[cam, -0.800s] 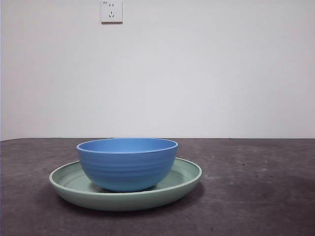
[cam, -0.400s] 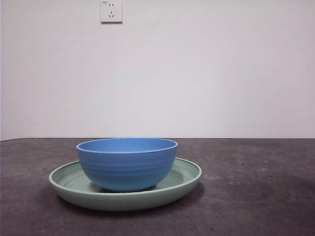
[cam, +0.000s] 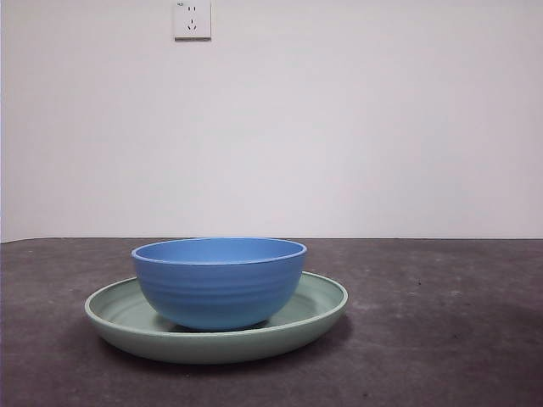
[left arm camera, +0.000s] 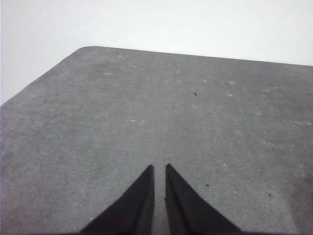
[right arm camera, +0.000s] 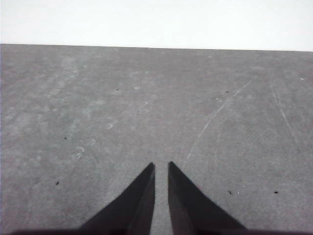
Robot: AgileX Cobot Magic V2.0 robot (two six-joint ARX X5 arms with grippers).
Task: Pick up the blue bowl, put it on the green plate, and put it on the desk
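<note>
I'm seeing the deep ridged blue bowl (cam: 219, 282) sitting in the wide pale-green plate (cam: 327, 305) on the dark speckled table (cam: 441, 339). Left gripper (left arm camera: 159, 169) and right gripper (right arm camera: 161, 166) are both hanging over bare table, jaws nearly closed, gripping nothing. I'm judging a rim pinch risks dragging the plate along or slipping.

Soft, even indoor light fills the front view, leaving the white wall (cam: 356, 127) bright but not blown out and laying only a faint, diffuse shadow on the counter (cam: 441, 339) around the green plate (cam: 322, 309), with a dim patch at the lower right. The blue bowl (cam: 219, 284) shows a mild sheen and crisp ridges, and focus holds across the frame. Both wrist views are flatter and greyer, slightly grainy, with the wall washed to near white and each dark pincer, left (left arm camera: 159, 169) and right (right arm camera: 161, 166), rendered as a featureless black shape.
</note>
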